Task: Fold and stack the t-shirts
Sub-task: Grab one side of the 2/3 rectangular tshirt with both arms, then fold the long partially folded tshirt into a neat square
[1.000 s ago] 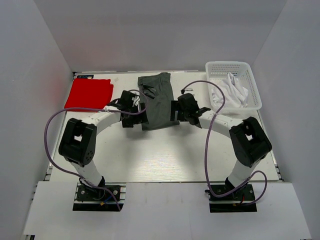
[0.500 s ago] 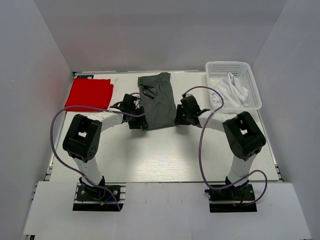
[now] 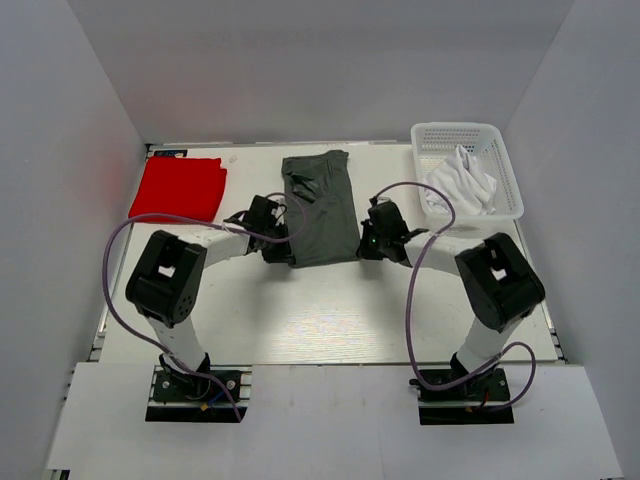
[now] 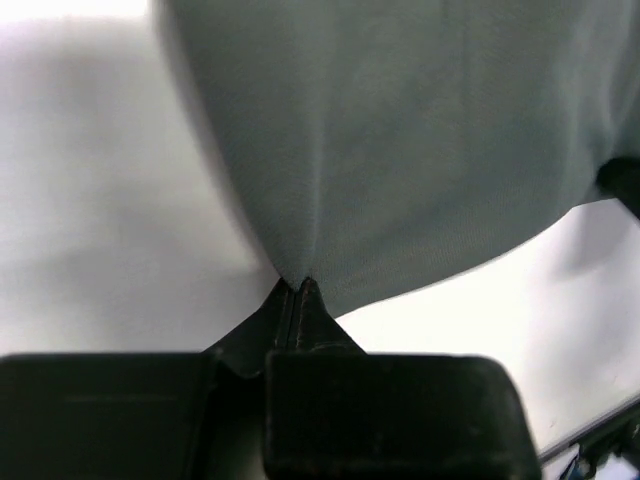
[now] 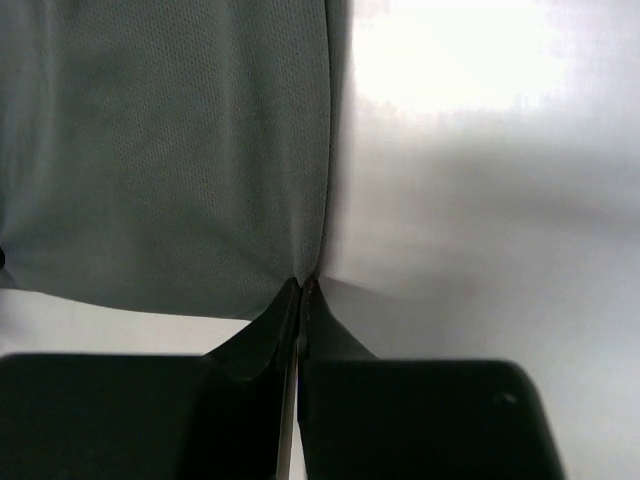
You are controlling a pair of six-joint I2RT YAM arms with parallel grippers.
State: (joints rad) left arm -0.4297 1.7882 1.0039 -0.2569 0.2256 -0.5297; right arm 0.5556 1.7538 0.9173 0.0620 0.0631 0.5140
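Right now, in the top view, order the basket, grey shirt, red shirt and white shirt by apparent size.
Largest to smallest:
1. basket
2. grey shirt, nearly alike, so unsure
3. red shirt
4. white shirt, crumpled in the basket

2 arms (image 3: 165, 282): black joints, white links | purple cables (image 3: 107, 268) | black jaws

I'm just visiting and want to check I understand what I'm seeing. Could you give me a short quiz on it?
1. True or false: the left gripper and the right gripper are both shut on the dark grey t-shirt.
2. Where is the white t-shirt? A) draped over an arm B) in the basket C) under the grey one
3. Fill in: the red t-shirt lies on the robot's ____ side.
Key: 1 true; 2 B; 3 left.
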